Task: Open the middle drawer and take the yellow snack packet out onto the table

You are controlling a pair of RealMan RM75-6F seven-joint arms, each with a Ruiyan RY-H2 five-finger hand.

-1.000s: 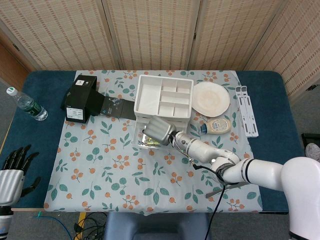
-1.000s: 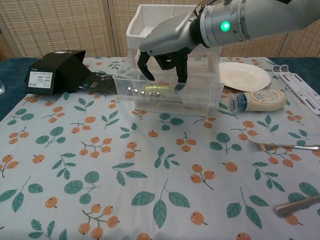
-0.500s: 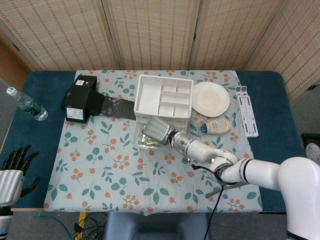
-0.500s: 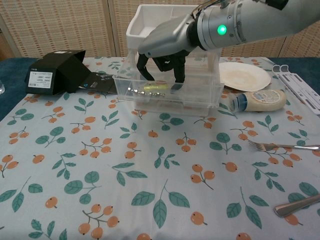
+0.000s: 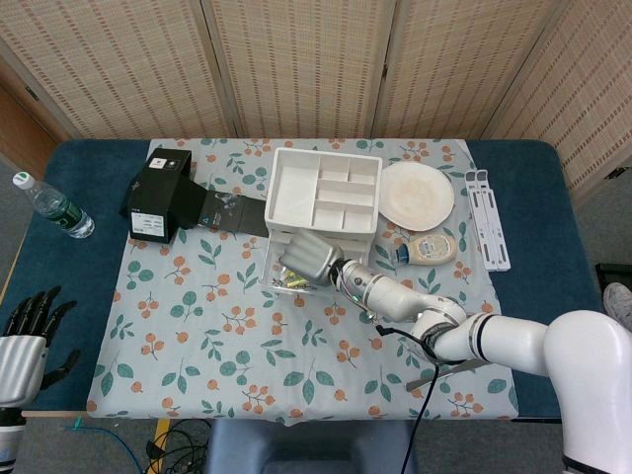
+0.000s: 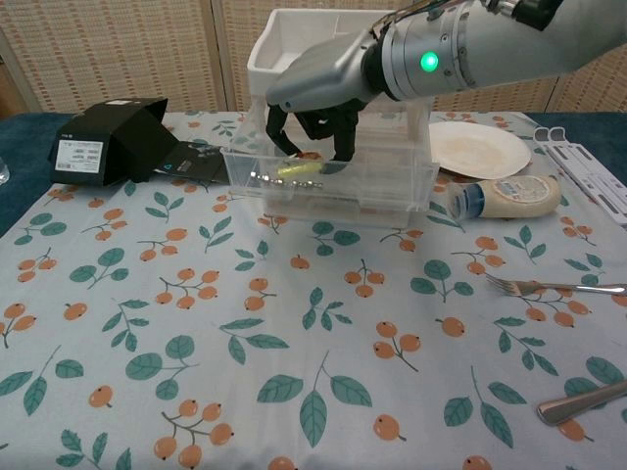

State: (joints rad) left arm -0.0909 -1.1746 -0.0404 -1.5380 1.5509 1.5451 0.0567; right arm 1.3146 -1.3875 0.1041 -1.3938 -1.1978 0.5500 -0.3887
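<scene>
Head view: rattan screens behind, blue table (image 5: 523, 197) with floral cloth (image 5: 197, 326). My right hand (image 5: 308, 259) reaches down into the pulled-out middle drawer (image 5: 275, 279) of the white drawer unit (image 5: 326, 193); yellow snack packet (image 5: 292, 284) lies under my fingers. My left hand (image 5: 25, 341) idles far to the left at the table edge, fingers apart, holding nothing.

Chest view: my right hand (image 6: 318, 98) has its fingers (image 6: 343, 147) curled down around the yellow snack packet (image 6: 299, 169) inside the clear middle drawer (image 6: 323, 186); can't tell if it's actually gripped. Mayo bottle (image 6: 509, 199) lies off to the right.
</scene>
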